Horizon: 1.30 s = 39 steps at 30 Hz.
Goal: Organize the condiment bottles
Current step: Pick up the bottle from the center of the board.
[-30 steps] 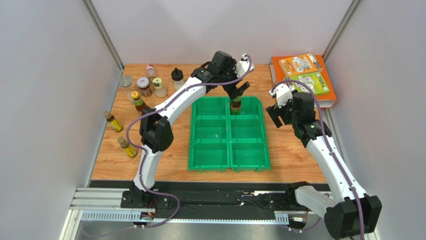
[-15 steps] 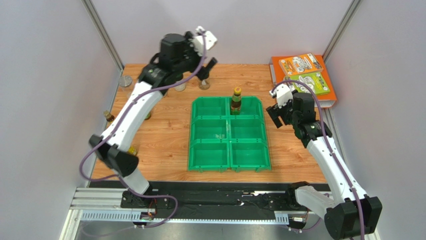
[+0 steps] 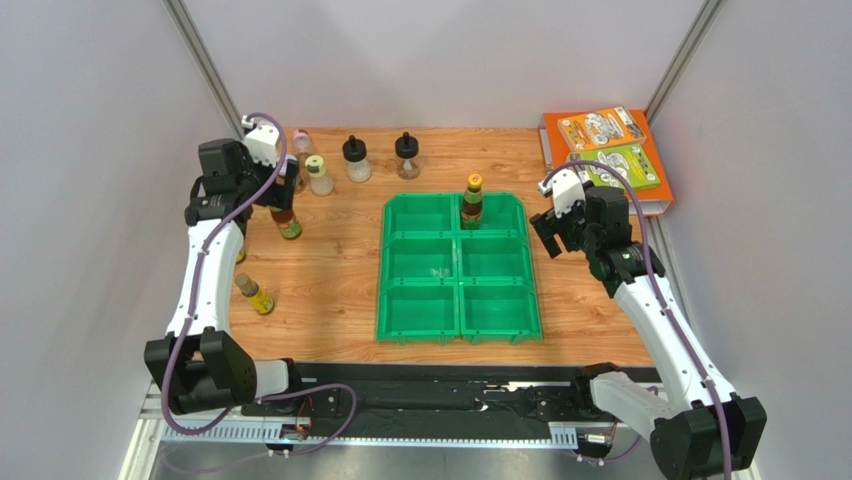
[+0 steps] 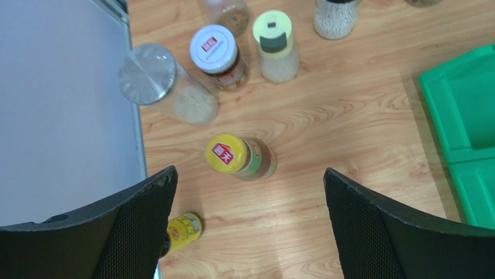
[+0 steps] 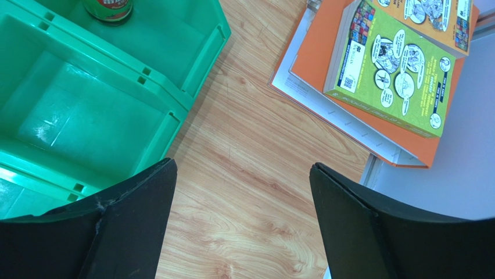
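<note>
My left gripper (image 3: pixel 278 195) is open and empty, high over the bottle cluster at the table's left rear. In the left wrist view it (image 4: pixel 248 177) hangs above a yellow-capped bottle (image 4: pixel 241 157), which also shows from the top (image 3: pixel 286 222). Near it stand a silver-lidded jar (image 4: pixel 168 87), a white-and-red-lidded jar (image 4: pixel 219 55), a pale-green-capped bottle (image 4: pixel 276 46) and a small yellow bottle (image 4: pixel 183 229). An amber bottle (image 3: pixel 471 201) stands in the bin's back right compartment. My right gripper (image 3: pixel 550 230) is open and empty beside the bin; it also shows in the right wrist view (image 5: pixel 241 168).
The green six-compartment bin (image 3: pixel 458 262) sits mid-table. Two black-capped bottles (image 3: pixel 354 158) (image 3: pixel 406 155) stand behind it. A yellow bottle (image 3: pixel 255 295) stands near the left edge. Orange and green books (image 3: pixel 605 145) lie at the back right. Grey walls enclose the table.
My left arm let go of the amber bottle in the bin's back right compartment, then swung left to the bottle cluster. The right arm has not moved.
</note>
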Each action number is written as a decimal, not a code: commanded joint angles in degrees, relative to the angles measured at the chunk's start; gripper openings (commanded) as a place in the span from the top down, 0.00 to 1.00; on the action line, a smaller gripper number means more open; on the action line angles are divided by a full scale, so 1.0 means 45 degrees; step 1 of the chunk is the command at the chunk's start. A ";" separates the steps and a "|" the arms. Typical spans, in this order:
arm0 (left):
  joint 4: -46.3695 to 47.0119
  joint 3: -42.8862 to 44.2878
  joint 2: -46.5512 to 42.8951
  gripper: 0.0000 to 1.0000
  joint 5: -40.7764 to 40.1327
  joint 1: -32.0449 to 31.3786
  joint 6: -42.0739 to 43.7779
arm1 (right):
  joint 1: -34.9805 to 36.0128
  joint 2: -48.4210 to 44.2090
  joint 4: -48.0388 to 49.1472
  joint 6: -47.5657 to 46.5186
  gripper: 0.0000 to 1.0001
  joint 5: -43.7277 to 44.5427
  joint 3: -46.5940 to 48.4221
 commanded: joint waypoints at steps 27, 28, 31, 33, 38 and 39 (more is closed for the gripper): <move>0.2635 -0.1119 0.1657 0.17 0.0729 0.1017 -0.0393 | 0.0187 -0.0505 0.0011 0.0248 0.13 -0.0589 0.0382; 0.2655 -0.1138 0.1676 0.17 0.0748 0.1056 -0.0373 | 0.0168 -0.0467 0.0030 0.0248 0.13 -0.0589 0.0383; 0.2694 -0.1197 0.1676 0.21 0.0865 0.1193 -0.0393 | 0.0187 -0.0408 0.0030 0.0248 0.13 -0.0589 0.0383; 0.2733 -0.1236 0.1734 0.24 0.0865 0.1194 -0.0354 | 0.0187 -0.0388 0.0011 0.0248 0.13 -0.0589 0.0402; 0.2870 -0.1275 0.2007 0.38 0.1002 0.1369 -0.0354 | 0.0187 -0.0369 -0.0009 0.0307 0.13 -0.0628 0.0421; 0.2870 -0.1256 0.2085 0.41 0.1041 0.1350 -0.0354 | 0.0187 -0.0388 -0.0009 0.0307 0.13 -0.0628 0.0402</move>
